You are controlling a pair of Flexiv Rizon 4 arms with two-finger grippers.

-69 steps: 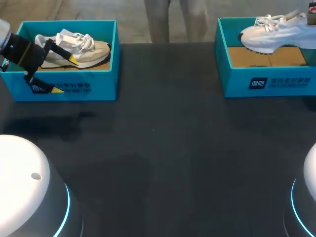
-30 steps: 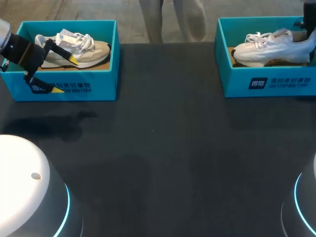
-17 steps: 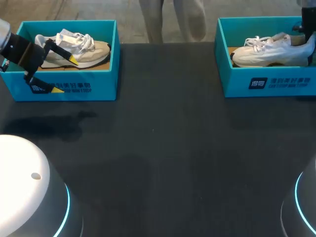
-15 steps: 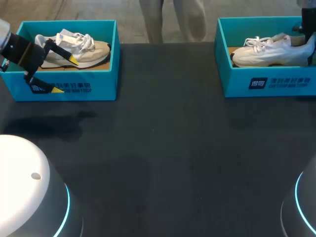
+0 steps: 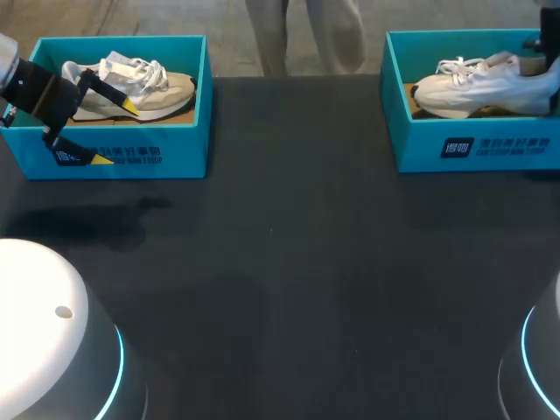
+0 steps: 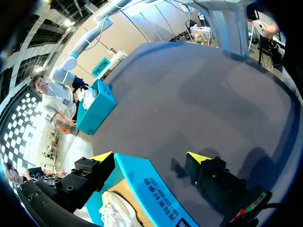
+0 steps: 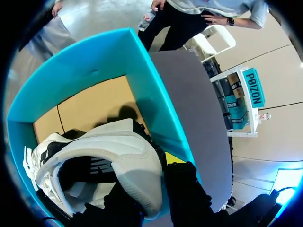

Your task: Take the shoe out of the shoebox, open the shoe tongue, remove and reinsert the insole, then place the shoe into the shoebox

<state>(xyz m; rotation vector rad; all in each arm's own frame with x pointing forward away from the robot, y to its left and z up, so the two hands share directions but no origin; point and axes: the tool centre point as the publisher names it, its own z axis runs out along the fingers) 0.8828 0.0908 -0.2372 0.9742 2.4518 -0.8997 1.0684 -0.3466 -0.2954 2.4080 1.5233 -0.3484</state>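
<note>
- In the head view, we are looking down on a dark table [image 5: 289, 262] with a blue box at each far corner.
- The left box [image 5: 131, 153] is sitting far left, and a beige shoe [image 5: 166, 92] is lying in it, toe pointing right.
- Our left gripper [image 5: 114, 131] is straddling that box's near wall, with one yellow tip inside beside the beige shoe and the other outside. Its fingers are standing spread wide, gripping nothing.
- The right box [image 5: 472, 144] is sitting far right. The white shoe [image 5: 477, 83] is lying inside it, toe pointing left.
- Our right gripper [image 5: 549, 54] is lowering that shoe by its heel at the far right.
- In the left wrist view, the left gripper [image 6: 150, 158] is showing both yellow tips well apart, with the left box's [image 6: 151, 189] wall running between them.
- The beige shoe's [image 6: 113, 213] laces are showing inside the box, beside one finger.
- In the right wrist view, the right gripper [image 7: 156, 182] is clamping the white shoe's [image 7: 118, 156] heel from both sides.
- The shoe is sitting within the right box [image 7: 94, 61], over its cardboard floor. We cannot tell whether the sole is touching it.
</note>
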